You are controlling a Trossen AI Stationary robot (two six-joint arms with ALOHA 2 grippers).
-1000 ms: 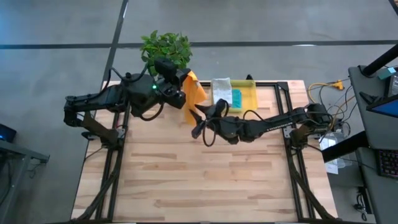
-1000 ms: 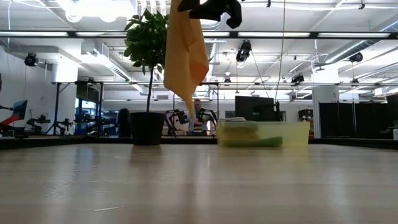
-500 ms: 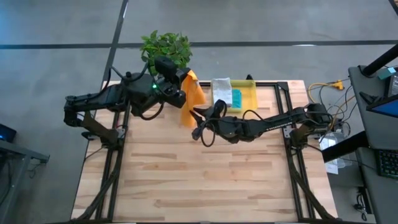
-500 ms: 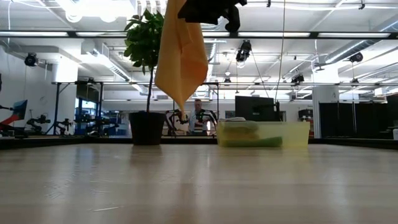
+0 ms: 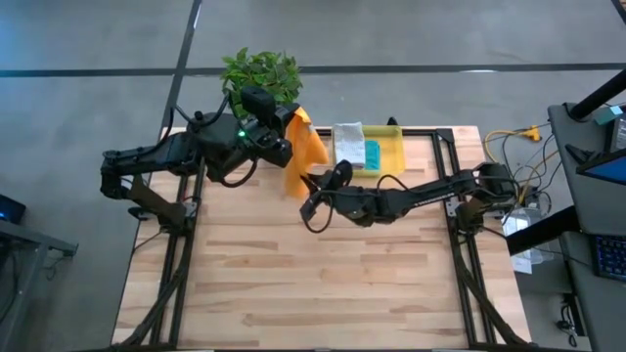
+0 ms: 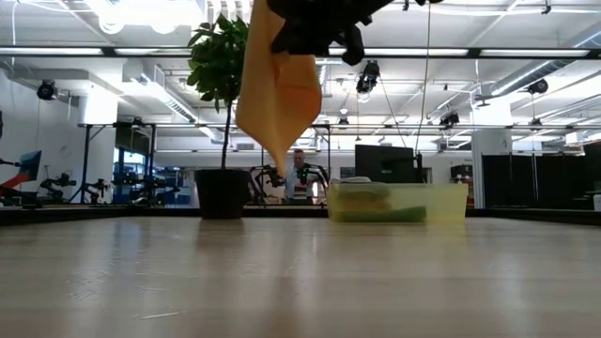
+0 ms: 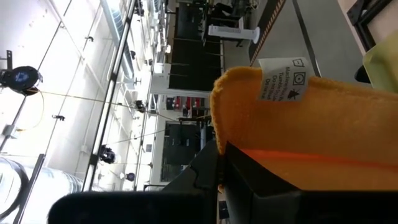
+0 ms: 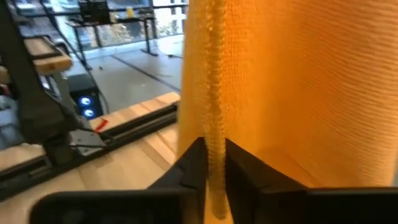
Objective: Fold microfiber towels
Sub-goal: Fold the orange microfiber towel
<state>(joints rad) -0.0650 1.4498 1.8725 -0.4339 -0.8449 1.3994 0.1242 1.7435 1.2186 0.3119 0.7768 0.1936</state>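
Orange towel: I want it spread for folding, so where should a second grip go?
Take the orange towel by its free hanging edge, approaching side-on. It dangles from the left pincer, and the right pincer already straddles that edge.

One orange towel (image 5: 302, 152), plus what looks like two more folded towels (image 5: 357, 149) in one yellow bin (image 5: 391, 156). Two arms, one potted plant (image 5: 260, 73).

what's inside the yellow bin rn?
The yellow bin holds a light grey towel and a teal towel. Anything beneath them is covered.
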